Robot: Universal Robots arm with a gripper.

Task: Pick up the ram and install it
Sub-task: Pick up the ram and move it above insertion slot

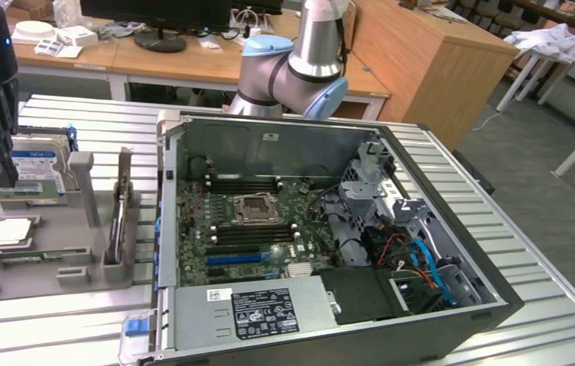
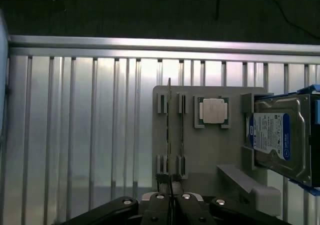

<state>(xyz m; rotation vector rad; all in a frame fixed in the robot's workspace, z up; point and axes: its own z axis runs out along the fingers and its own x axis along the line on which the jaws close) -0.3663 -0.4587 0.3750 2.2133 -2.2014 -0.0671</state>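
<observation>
Black gripper closed tight on long thin green ram stick seen edge-on, at grey slotted holder tray on the exterior view's left, square silver processor chip and blue-labelled silver hard drive alongside, open computer case centre

Green motherboard, grey holder, silver hard drive with blue-white label, ribbed silver table, black gripper.

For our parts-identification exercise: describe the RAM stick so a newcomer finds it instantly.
Find the grey holder tray on the ribbed metal table. The RAM stick is gripped edge-on in the black end effector over it: long and blade-thin, unlike the square processor or boxy hard drive.
</observation>
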